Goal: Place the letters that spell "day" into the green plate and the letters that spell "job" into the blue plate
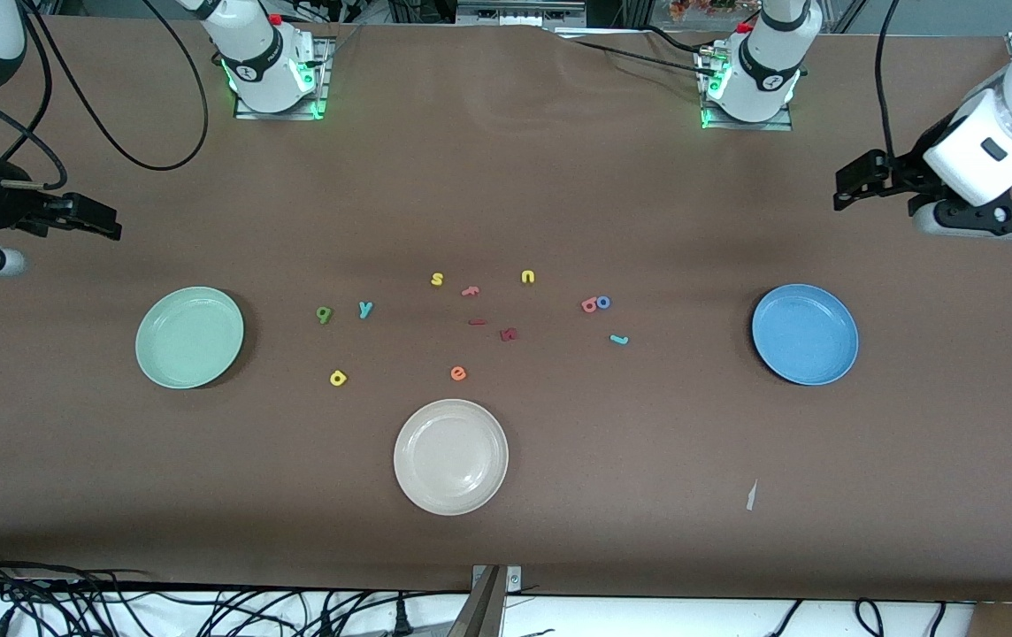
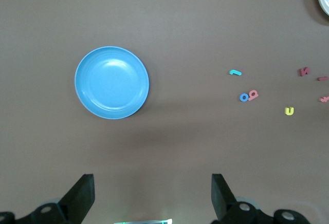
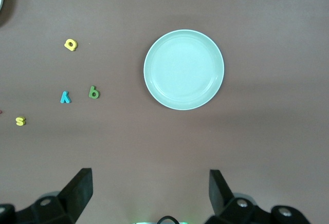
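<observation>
- I see my left gripper [image 1: 844, 188] up over the desk's left-arm end, fingers [image 2: 82, 196] spread wide, nothing between them.
- My right gripper [image 1: 108, 226] hangs over the right-arm end, jaws apart too and empty.
- The green plate [image 1: 189, 337] lies toward the right-arm end, bare; the blue plate [image 1: 805, 333] toward the left-arm end, bare as well.
- A white plate [image 1: 450, 456] sits mid-desk, near the front edge.
- Between the coloured plates: green letter [image 1: 324, 314] and teal y [image 1: 365, 308] side by side, yellow loop [image 1: 338, 378] nearer the front edge.
- Pink letter [image 1: 589, 305] touches blue o [image 1: 603, 302]; teal j [image 1: 618, 339] lies just nearer the front edge.
- Yellow s [image 1: 437, 280], yellow u [image 1: 528, 277], orange e [image 1: 458, 373] and red pieces [image 1: 509, 333] lie mid-desk.
</observation>
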You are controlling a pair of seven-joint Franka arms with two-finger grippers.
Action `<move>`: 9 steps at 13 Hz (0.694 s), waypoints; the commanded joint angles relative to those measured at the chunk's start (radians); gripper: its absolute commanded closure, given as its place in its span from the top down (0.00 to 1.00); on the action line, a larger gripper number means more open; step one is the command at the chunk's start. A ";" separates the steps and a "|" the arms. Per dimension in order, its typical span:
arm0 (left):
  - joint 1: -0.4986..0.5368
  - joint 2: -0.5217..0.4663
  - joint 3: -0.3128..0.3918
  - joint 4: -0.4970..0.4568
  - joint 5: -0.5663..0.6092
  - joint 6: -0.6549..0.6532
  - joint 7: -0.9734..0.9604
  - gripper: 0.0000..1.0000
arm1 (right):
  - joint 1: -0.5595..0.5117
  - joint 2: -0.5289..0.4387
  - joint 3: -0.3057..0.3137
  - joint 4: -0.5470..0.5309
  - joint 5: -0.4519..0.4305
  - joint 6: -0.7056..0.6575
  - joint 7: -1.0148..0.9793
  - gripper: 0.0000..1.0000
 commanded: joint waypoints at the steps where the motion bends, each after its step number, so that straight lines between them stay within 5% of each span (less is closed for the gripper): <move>1: 0.001 -0.006 -0.007 -0.007 -0.017 0.016 -0.008 1.00 | 0.000 -0.004 -0.003 0.001 0.003 -0.011 -0.015 1.00; 9: 0.018 -0.037 -0.002 -0.008 0.074 -0.007 0.006 1.00 | 0.000 -0.003 -0.003 -0.001 0.006 -0.024 -0.017 1.00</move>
